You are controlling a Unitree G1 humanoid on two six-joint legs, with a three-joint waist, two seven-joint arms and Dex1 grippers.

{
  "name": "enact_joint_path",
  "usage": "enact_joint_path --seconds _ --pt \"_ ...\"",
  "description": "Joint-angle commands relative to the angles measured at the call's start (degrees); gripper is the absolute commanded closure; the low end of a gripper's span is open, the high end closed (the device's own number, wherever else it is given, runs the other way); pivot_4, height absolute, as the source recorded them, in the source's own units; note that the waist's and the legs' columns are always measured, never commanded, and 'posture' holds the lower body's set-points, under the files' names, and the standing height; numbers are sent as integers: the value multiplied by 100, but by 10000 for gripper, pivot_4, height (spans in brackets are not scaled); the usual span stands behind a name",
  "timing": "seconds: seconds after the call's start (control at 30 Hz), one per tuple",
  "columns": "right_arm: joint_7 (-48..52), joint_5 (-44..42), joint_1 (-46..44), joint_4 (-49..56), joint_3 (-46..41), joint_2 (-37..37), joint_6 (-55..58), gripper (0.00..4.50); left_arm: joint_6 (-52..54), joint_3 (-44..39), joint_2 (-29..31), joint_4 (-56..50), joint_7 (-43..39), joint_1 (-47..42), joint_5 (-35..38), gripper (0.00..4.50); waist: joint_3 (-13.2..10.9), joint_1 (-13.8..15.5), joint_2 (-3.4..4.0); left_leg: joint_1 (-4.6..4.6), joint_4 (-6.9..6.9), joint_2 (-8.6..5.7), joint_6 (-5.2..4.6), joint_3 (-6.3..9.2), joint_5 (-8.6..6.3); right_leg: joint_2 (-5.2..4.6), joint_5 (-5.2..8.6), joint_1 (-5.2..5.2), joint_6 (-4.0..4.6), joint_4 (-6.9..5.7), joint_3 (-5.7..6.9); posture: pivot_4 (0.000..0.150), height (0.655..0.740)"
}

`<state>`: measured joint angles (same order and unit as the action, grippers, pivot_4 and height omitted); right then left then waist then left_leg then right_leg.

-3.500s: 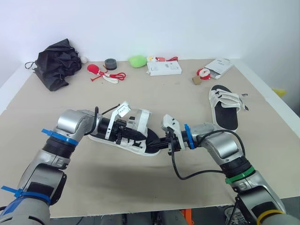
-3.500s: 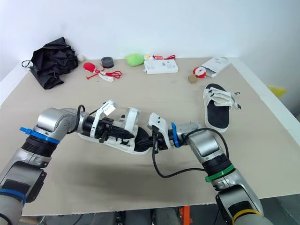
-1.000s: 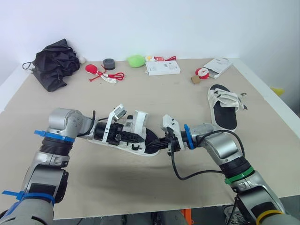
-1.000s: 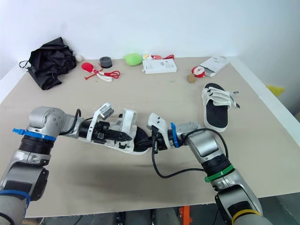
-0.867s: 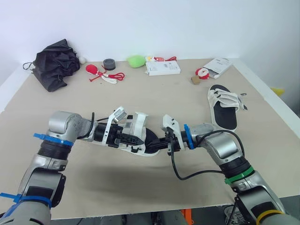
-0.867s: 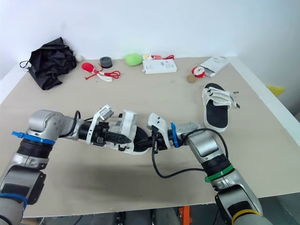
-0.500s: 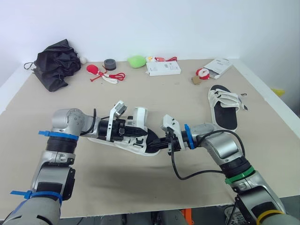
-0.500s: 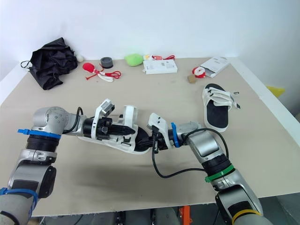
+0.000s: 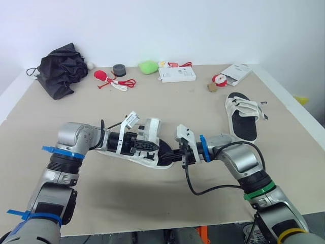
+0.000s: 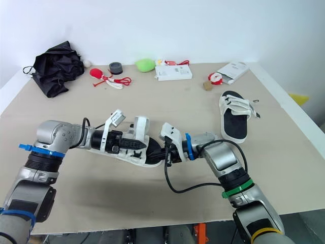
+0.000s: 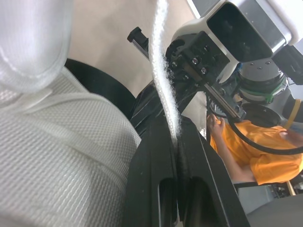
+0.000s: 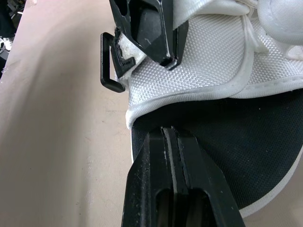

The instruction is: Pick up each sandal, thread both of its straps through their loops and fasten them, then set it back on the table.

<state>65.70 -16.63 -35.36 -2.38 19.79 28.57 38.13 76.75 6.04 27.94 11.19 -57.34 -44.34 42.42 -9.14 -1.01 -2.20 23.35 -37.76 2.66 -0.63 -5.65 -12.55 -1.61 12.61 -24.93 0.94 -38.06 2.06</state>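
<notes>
My left end effector is pinching the sandal's strap beside its loop, which I judge not yet threaded, while my right end effector presses down on the sole.

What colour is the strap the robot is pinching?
The strap is white, clearest in the left wrist view.

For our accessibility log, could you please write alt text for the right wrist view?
The right end effector presses down on a white woven-strap sandal with a black footbed over a beige table. The left end effector pinches a white strap end beside a black rectangular loop.
</notes>
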Motion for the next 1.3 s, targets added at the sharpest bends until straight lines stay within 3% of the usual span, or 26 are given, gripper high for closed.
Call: enact_joint_path --seconds 0.03,0.37,0.6,1.07,1.2,1.3 --pt "-64 54 104 -2 49 16 80 45000 129 72 10 -169 -14 -6 61 44761 0 -1 0 0 0 0 0 0 0 0 0 0 0 0 0 1500 7400" --pt "-67 59 120 5 31 28 80 45000 980 91 274 173 -349 -172 361 44761 0 -6 0 3 7 -1 1 -1 -1 3 6 -6 2 1 -1 1500 7400" --pt "-56 69 105 0 37 27 72 45000 530 551 487 -33 -463 9 114 44761 0 -10 0 3 18 0 5 0 -4 3 17 -8 2 2 0 1500 7400" --pt "-57 131 97 10 80 68 45 45000 812 122 83 -172 112 193 185 44761 1 -9 -1 -2 21 -4 6 0 -4 -1 18 -3 0 2 0 1500 7400" --pt "-59 119 88 25 59 76 51 45000 -382 1188 725 -1000 -354 671 -456 44761 6 -11 2 -3 22 -3 8 -1 -5 -2 19 -3 2 2 -1 1500 7400" --pt "-57 106 67 34 42 74 65 45000 -1113 1544 951 -1216 -596 862 -777 44761 21 -5 7 -16 29 -2 14 -2 -8 -4 26 6 12 3 -2 1500 7400"
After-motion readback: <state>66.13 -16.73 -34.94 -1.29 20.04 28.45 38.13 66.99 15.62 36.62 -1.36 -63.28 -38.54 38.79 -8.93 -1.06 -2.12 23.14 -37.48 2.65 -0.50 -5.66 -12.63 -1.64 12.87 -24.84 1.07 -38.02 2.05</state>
